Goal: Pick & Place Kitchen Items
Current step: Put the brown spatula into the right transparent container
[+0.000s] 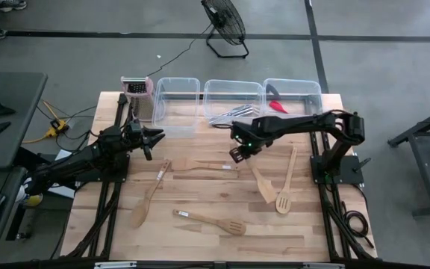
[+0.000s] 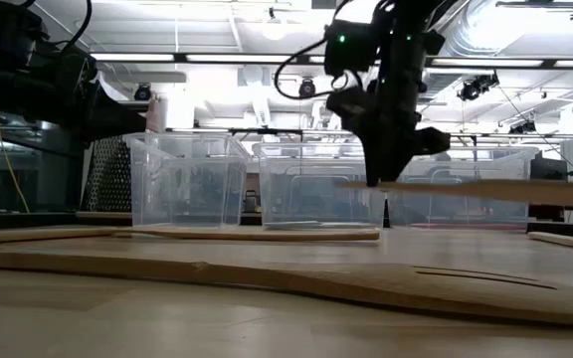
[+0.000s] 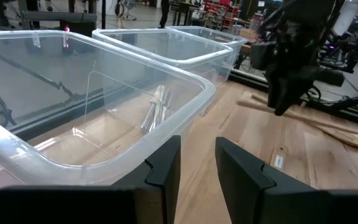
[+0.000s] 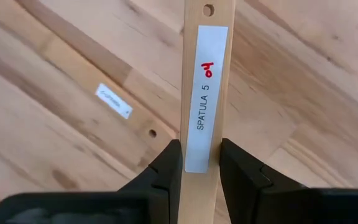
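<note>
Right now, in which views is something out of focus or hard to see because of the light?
Low view: the nearest wooden utensil is blurred, and bright ceiling lights leave the right gripper a dark silhouette. Left wrist view: the left gripper is soft-edged and the clear tub shows glare on its rim. Right wrist view: the label on the held spatula reads sharply.

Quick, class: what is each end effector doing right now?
Left end effector: open, empty, beside a clear tub.
Right end effector: closed on a wooden spatula.
</note>
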Available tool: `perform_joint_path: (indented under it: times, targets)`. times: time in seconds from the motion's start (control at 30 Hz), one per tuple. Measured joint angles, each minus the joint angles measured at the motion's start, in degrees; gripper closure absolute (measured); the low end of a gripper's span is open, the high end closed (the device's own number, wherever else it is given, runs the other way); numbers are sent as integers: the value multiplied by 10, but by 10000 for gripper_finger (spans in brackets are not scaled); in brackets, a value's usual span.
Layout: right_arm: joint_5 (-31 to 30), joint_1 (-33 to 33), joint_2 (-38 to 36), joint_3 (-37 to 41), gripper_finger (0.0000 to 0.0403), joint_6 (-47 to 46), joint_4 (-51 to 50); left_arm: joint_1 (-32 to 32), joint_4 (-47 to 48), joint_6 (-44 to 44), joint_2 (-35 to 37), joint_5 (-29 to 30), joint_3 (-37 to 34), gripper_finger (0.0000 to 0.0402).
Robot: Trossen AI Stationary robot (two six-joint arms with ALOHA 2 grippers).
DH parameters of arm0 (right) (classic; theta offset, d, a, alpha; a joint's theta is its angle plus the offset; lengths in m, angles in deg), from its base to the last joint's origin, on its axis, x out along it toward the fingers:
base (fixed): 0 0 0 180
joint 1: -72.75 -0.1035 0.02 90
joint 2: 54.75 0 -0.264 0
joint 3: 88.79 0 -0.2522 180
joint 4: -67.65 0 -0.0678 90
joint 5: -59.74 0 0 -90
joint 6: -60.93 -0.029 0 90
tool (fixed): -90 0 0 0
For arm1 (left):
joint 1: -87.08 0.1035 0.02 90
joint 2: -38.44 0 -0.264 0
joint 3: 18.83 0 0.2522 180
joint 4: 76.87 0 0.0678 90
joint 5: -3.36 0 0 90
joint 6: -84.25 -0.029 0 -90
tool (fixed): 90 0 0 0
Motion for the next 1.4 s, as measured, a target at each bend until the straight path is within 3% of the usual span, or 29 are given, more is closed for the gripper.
perform_joint_path:
  times: [0.17, 0.87, 1.4]
  targets:
    - [-8, 0, -33, 0, 324, 4, 3, 0, 0, 0, 0, 0, 0, 300]
    - [-179, 14, -218, 0, 323, 130, 55, 0, 0, 0, 0, 0, 0, 300]
    - [-242, 116, -364, 0, 324, 338, 72, 0, 0, 0, 0, 0, 0, 300]
